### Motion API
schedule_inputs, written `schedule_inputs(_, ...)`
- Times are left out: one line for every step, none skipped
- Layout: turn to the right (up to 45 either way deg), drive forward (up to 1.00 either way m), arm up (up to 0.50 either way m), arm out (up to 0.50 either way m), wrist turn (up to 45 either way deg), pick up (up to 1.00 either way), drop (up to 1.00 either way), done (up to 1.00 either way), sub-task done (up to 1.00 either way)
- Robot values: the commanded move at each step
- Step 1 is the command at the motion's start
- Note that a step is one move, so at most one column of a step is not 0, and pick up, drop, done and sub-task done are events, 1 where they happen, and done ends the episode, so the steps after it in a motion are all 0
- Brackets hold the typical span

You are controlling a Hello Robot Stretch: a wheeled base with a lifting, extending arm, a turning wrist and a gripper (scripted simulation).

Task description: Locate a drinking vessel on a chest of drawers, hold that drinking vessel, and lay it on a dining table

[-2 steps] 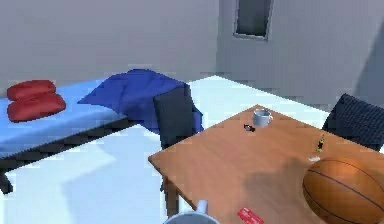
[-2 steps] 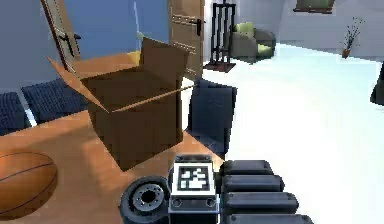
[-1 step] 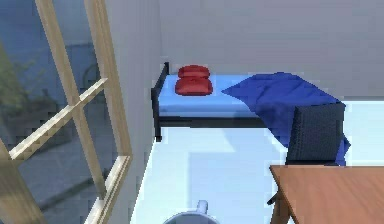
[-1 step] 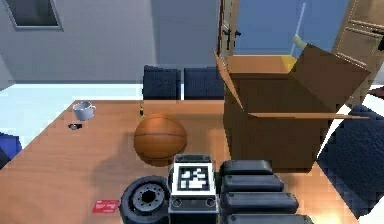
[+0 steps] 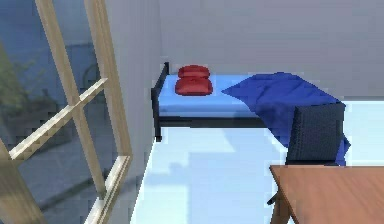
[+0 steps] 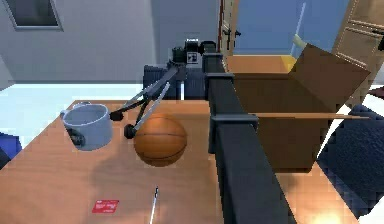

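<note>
At wooden table (image 6: 50,180), arm side view: mug (image 6: 90,125), 1 pc, grey-white, just beside gripper (image 6: 125,122); basketball (image 6: 160,138) adj. Fingers' grasp: cannot tell. Cardboard box (image 6: 300,110) beyond arm (image 6: 240,150).

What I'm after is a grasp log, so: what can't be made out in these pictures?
- Arm side view: whether the gripper holds anything; the mug and basketball sit on the table at its far end.
- Arm side view: cardboard box interior, partly blocked by the arm.
- Arm side view: flat red item, too small to name.
</note>
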Motion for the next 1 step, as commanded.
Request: schedule_inputs(0.0,0.0,0.0,0.0,45.0,0.0,0.0,0.0,0.0)
